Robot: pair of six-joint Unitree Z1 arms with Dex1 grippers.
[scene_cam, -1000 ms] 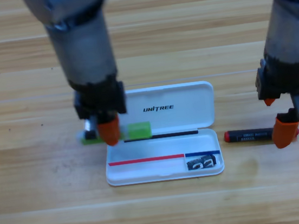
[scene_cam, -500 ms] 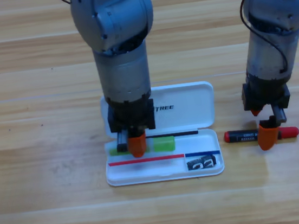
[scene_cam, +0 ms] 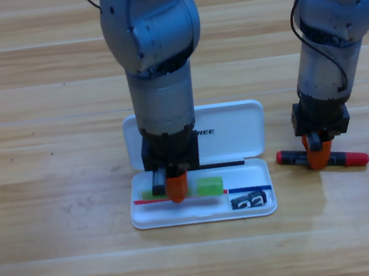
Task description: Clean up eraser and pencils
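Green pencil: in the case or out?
In. The green pencil lies across the open case, under the left gripper.

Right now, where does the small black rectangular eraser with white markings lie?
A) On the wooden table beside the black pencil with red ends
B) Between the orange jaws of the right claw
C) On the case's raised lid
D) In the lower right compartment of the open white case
D: the small black rectangular eraser with white markings sits in the lower right corner of the open white case, apart from both claws.
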